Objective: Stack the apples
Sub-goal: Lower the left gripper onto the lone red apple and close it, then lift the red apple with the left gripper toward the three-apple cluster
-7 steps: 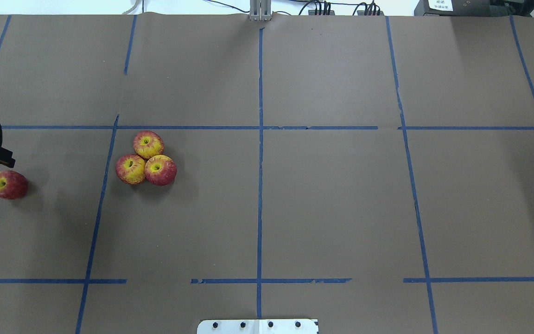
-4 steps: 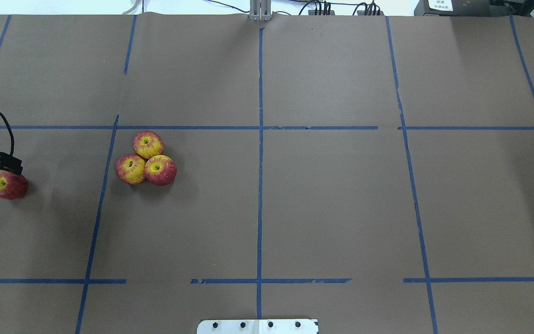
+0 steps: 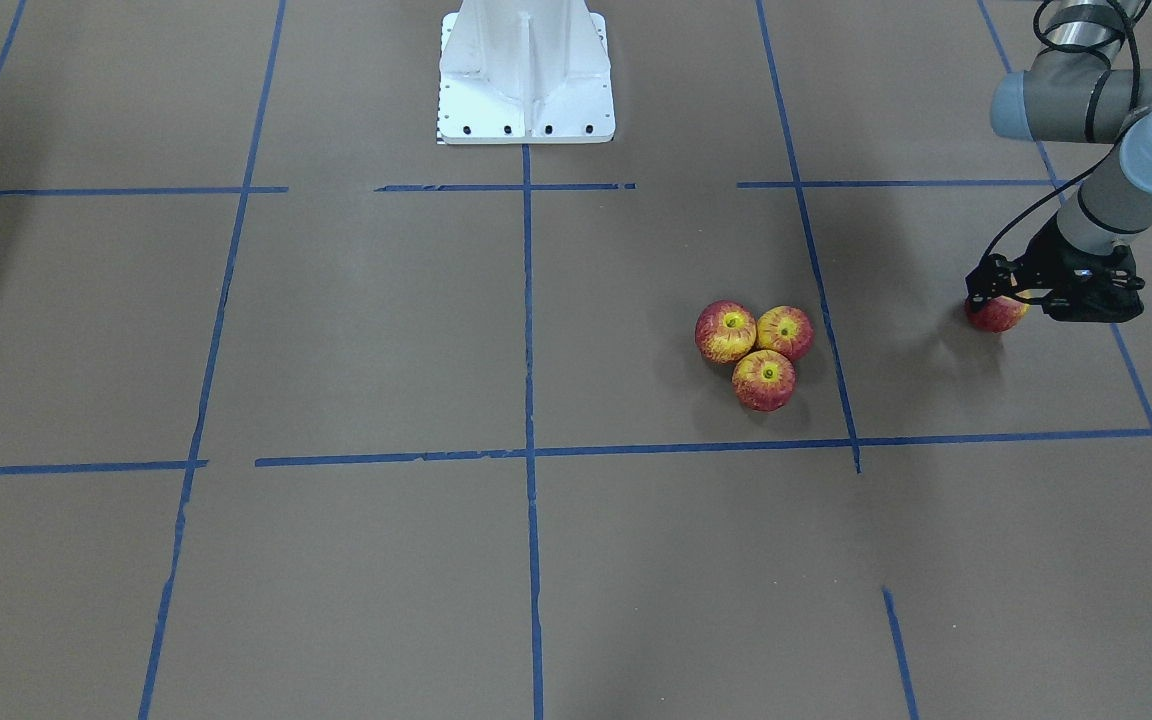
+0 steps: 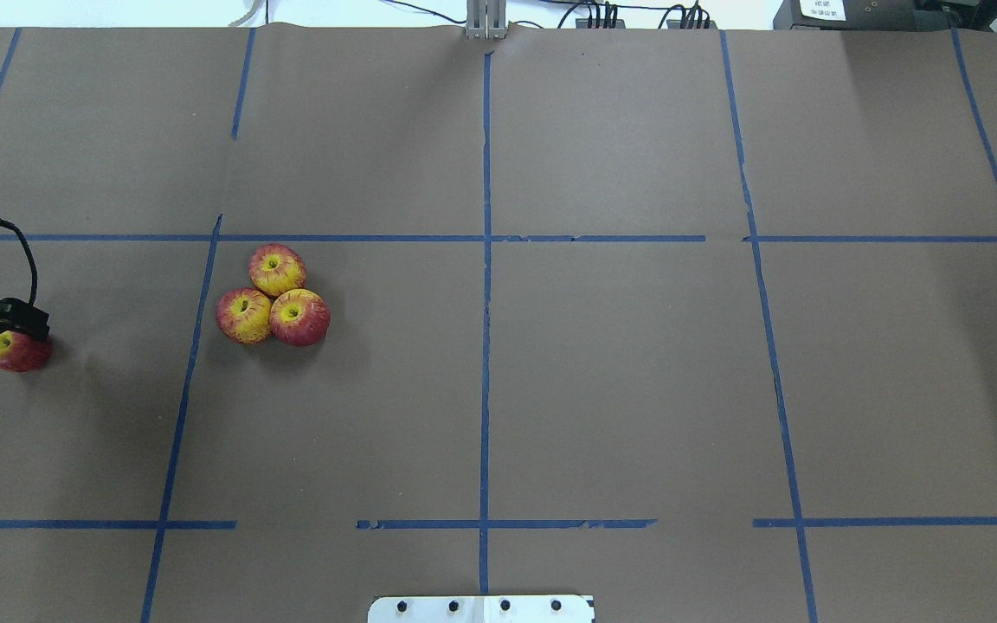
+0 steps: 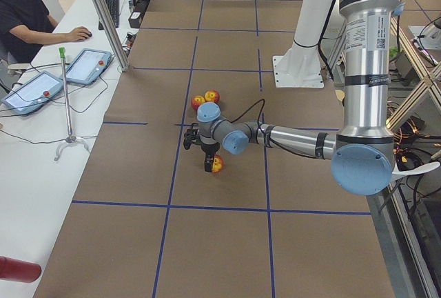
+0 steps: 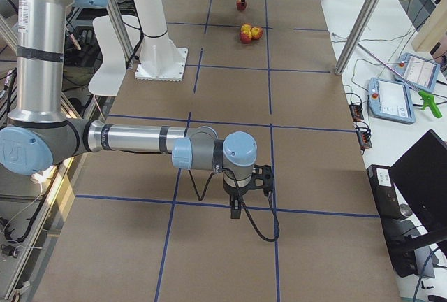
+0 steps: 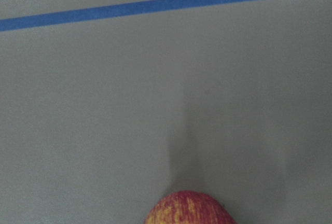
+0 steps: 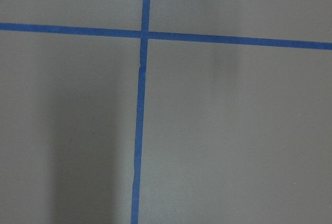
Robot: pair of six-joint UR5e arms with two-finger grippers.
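Observation:
Three red-and-yellow apples [image 4: 276, 269] [image 4: 243, 315] [image 4: 299, 317] sit touching in a tight cluster on the brown table; they also show in the front view [image 3: 764, 380]. A fourth, darker red apple [image 4: 21, 353] lies alone at the far left; it also shows in the front view [image 3: 998, 317] and at the bottom of the left wrist view [image 7: 189, 209]. My left gripper [image 4: 5, 333] is right over this apple, open, and covers its far side. My right gripper [image 6: 241, 204] hangs over bare table far from the apples; it is open.
Blue tape lines [image 4: 485, 260] divide the table into squares. The white robot base [image 3: 524, 70] stands at the near middle edge. An operator [image 5: 27, 15] sits at a side bench with tablets [image 5: 86, 65] past the table's far edge.
My left gripper has moved rightward and toward the lone apple and now overlaps its top. The apples have not moved.

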